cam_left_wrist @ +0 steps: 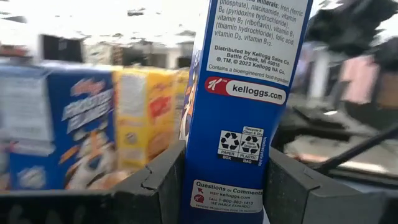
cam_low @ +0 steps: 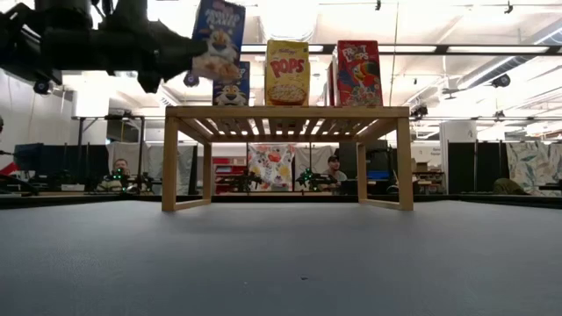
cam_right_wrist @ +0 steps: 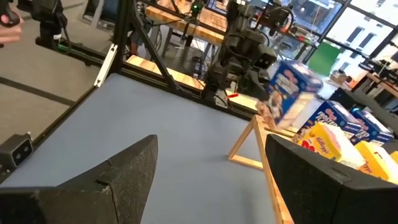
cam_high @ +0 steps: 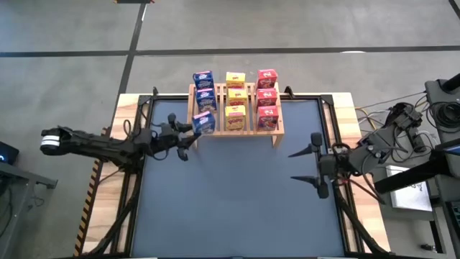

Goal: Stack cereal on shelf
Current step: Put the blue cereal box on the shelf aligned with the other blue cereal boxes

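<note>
Blue cereal box (cam_high: 204, 122) clamped in left gripper (cam_high: 192, 132) over the shelf (cam_high: 277, 131) — right gripper (cam_high: 303, 165) wide open, empty.

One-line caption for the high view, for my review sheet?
Left gripper places the last blue cereal box on the wooden rack; right gripper waits open.

Both arms are dark, built of slim jointed segments. The left arm (cam_high: 108, 147) carries a white band at its outer end. The right arm (cam_high: 374, 155) trails black cables. Fingers (cam_right_wrist: 118, 177) are matt black, wedge-shaped, with a grainy surface.
</note>
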`<action>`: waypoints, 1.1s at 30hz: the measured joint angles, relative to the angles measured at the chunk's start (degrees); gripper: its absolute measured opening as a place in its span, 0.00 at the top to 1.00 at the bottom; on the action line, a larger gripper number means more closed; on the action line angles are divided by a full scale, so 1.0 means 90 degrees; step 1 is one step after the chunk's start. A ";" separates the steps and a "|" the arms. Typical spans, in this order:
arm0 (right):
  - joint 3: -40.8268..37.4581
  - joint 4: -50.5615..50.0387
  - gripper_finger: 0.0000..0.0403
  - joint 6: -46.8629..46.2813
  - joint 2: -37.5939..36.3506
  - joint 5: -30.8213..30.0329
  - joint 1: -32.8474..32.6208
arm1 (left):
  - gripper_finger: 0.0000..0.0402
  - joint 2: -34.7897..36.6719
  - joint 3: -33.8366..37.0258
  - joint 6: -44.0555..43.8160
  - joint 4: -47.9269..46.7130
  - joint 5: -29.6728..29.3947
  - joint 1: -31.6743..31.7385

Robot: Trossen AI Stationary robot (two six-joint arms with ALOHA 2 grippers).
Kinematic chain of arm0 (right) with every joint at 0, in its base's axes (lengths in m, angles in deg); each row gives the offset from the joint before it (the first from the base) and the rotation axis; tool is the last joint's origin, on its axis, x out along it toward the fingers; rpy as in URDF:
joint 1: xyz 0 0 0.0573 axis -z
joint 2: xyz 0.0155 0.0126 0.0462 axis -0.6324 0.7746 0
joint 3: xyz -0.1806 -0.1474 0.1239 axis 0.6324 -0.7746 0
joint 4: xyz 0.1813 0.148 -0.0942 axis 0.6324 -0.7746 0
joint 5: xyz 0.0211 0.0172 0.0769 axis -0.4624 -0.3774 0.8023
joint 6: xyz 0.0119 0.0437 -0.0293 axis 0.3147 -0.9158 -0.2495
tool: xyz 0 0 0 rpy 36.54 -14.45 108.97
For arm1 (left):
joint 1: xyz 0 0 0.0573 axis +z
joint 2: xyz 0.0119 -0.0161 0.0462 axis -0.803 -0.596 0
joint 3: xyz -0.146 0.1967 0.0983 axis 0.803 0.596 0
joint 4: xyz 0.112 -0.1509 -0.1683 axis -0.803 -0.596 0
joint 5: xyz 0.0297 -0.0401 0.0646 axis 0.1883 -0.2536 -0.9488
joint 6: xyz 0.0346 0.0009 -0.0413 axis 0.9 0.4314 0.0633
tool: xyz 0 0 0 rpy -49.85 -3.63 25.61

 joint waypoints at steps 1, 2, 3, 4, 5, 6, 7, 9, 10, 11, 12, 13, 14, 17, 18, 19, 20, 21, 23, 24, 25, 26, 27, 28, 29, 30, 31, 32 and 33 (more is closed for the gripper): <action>-0.0004 0.0000 0.29 -0.0026 -0.0020 0.0002 0.0000 | 0.61 0.0075 0.0000 -0.0033 -0.0006 0.0190 0.0054; -0.0016 -0.0002 0.29 -0.0042 -0.0041 0.0002 0.0000 | 0.61 0.0146 -0.0002 -0.0035 -0.0052 0.0327 0.0098; -0.0029 -0.0003 0.29 -0.0039 -0.0063 0.0005 0.0000 | 0.61 0.0215 -0.0002 -0.0032 -0.0157 0.0366 0.0141; -0.0040 -0.0002 0.29 -0.0033 -0.0080 0.0006 0.0000 | 0.61 0.0279 -0.0002 -0.0033 -0.0291 0.0364 0.0210; -0.0050 -0.0005 0.29 -0.0016 -0.0092 0.0007 0.0000 | 0.61 0.0335 -0.0002 -0.0047 -0.0414 0.0347 0.0288; -0.0056 -0.0006 0.29 -0.0008 -0.0097 0.0008 0.0000 | 0.61 0.0386 -0.0002 -0.0107 -0.0522 0.0344 0.0368; -0.0056 -0.0002 0.29 0.0005 -0.0095 0.0008 0.0000 | 0.61 0.0424 -0.0002 -0.0173 -0.0606 0.0368 0.0453; -0.0056 -0.0004 0.29 0.0056 -0.0092 0.0018 0.0000 | 0.61 0.0447 -0.0002 -0.0282 -0.0674 0.0730 0.0683; -0.0059 0.0000 0.29 0.0081 -0.0087 0.0022 0.0000 | 0.61 0.0449 -0.0002 -0.0330 -0.0687 0.0960 0.0811; -0.0066 0.0000 0.30 0.0090 -0.0080 0.0022 0.0000 | 0.61 0.0450 -0.0002 -0.0400 -0.0692 0.1179 0.0954; -0.0073 -0.0002 0.30 0.0109 -0.0080 0.0019 0.0000 | 0.61 0.0448 -0.0002 -0.0451 -0.0692 0.1375 0.1101; -0.0080 -0.0004 0.30 0.0133 -0.0076 0.0022 0.0000 | 0.61 0.0436 -0.0002 -0.0493 -0.0692 0.1555 0.1247; -0.0080 -0.0003 0.30 0.0153 -0.0071 0.0019 0.0000 | 0.61 0.0414 -0.0002 -0.0547 -0.0689 0.1745 0.1401; -0.0080 0.0001 0.30 0.0152 -0.0073 0.0019 0.0000 | 0.61 0.0298 -0.0002 -0.0637 -0.0696 0.2352 0.1851; -0.0080 0.0000 0.30 0.0145 -0.0073 0.0019 0.0000 | 0.61 0.0249 -0.0002 -0.0653 -0.0692 0.2521 0.1989; -0.0080 0.0000 0.30 0.0141 -0.0073 0.0019 0.0000 | 0.61 0.0194 -0.0002 -0.0659 -0.0686 0.2685 0.2119; -0.0080 0.0000 0.30 0.0139 -0.0073 0.0019 0.0000 | 0.61 0.0139 -0.0002 -0.0661 -0.0670 0.2838 0.2236; -0.0080 0.0000 0.30 0.0132 -0.0073 0.0019 0.0000 | 0.61 0.0081 -0.0002 -0.0661 -0.0633 0.2979 0.2333; -0.0080 0.0001 0.30 0.0119 -0.0073 0.0017 0.0000 | 0.61 -0.0039 -0.0002 -0.0662 -0.0482 0.3221 0.2486; -0.0080 0.0001 0.30 0.0114 -0.0073 0.0017 0.0000 | 0.61 -0.0117 -0.0002 -0.0660 -0.0388 0.3332 0.2550; -0.0080 0.0003 0.30 0.0114 -0.0073 0.0017 0.0000 | 0.61 -0.0200 -0.0002 -0.0659 -0.0280 0.3430 0.2606; -0.0080 0.0009 0.30 0.0117 -0.0073 0.0016 0.0000 | 0.61 -0.0295 -0.0002 -0.0659 -0.0151 0.3530 0.2662; -0.0080 0.0030 0.30 0.0122 -0.0073 0.0012 0.0000 | 0.61 -0.0391 -0.0002 -0.0659 -0.0029 0.3619 0.2714; -0.0080 0.0065 0.30 0.0149 -0.0073 0.0011 0.0000 | 0.61 -0.0486 -0.0002 -0.0656 0.0089 0.3731 0.2761; -0.0080 0.0103 0.30 0.0174 -0.0073 0.0007 0.0000 | 0.61 -0.0590 -0.0002 -0.0652 0.0190 0.3817 0.2806; -0.0080 0.0138 0.30 0.0209 -0.0073 0.0005 0.0000 | 0.61 -0.0702 -0.0002 -0.0646 0.0248 0.3849 0.2847; -0.0080 0.0153 0.30 0.0223 -0.0073 0.0007 0.0000 | 0.61 -0.0813 -0.0002 -0.0644 0.0266 0.3857 0.2889; -0.0080 0.0152 0.30 0.0253 -0.0073 0.0010 0.0000 | 0.61 -0.0934 -0.0002 -0.0638 0.0290 0.3855 0.2934; -0.0080 0.0153 0.30 0.0272 -0.0073 0.0010 0.0000 | 0.61 -0.1051 -0.0002 -0.0629 0.0355 0.3854 0.2964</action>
